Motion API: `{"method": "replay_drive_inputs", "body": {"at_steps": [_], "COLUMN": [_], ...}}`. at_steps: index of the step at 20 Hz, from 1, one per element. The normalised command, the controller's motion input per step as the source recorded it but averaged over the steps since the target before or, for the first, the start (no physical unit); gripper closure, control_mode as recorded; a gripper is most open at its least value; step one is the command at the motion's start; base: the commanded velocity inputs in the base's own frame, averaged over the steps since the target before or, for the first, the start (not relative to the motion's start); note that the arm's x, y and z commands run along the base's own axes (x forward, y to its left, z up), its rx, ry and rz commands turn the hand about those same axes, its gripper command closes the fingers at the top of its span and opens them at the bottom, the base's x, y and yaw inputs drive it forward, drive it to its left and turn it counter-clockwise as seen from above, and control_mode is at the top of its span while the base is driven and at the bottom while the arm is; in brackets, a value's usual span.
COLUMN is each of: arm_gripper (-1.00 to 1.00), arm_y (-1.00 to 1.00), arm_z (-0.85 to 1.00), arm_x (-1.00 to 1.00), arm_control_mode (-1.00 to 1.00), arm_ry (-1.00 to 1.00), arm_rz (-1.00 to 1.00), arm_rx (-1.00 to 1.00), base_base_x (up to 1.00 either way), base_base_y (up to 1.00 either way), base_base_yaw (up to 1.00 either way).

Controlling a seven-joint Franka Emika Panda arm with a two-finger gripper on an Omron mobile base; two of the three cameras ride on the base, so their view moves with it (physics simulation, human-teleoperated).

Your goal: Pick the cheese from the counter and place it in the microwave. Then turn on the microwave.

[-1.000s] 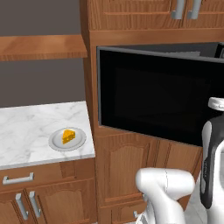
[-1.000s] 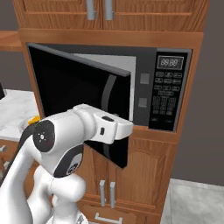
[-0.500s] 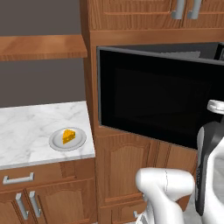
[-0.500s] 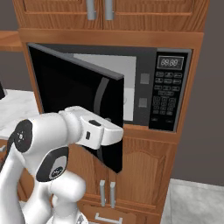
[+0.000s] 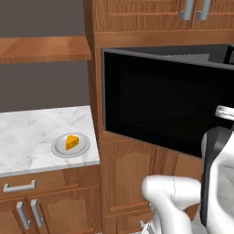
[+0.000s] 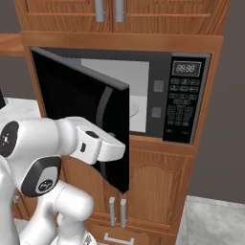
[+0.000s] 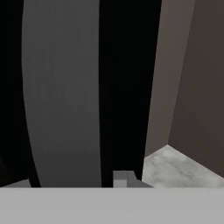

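Observation:
The cheese [image 5: 71,141], a small orange wedge, lies on a round grey plate [image 5: 59,150] on the white marble counter [image 5: 27,132]. To its right is the black microwave [image 6: 184,103], with its dark glass door [image 6: 72,105] swung well out and the light grey inside [image 6: 139,91] exposed. My arm reaches the door's free edge at mid-height. In the hand view the curved dark handle [image 7: 61,96] runs top to bottom, very close. My gripper [image 7: 70,179] is shut on it, a fingertip [image 7: 127,177] showing beside the handle.
Wooden cabinets [image 6: 158,14] with silver handles surround the microwave, above and below. A brown wooden shelf [image 5: 41,48] hangs over the counter. The open door [image 5: 160,109] sticks out into the space between the counter and my arm. Grey floor [image 6: 215,220] lies at the lower right.
The microwave door has swung further open, and my arm has drawn back with it. The cheese and plate have not moved.

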Motion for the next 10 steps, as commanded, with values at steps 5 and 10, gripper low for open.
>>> {"method": "replay_drive_inputs", "body": {"at_steps": [5, 10], "arm_gripper": [1.0, 1.0], "arm_y": [0.0, 0.0], "arm_z": [0.0, 0.0], "arm_x": [-0.36, -0.16], "arm_control_mode": [-1.0, -1.0], "arm_ry": [0.0, 0.0], "arm_rz": [-0.07, -0.04], "arm_rx": [0.0, 0.0], "base_base_x": [0.0, 0.0], "base_base_y": [0.0, 0.0], "base_base_yaw": [0.0, 0.0]}}
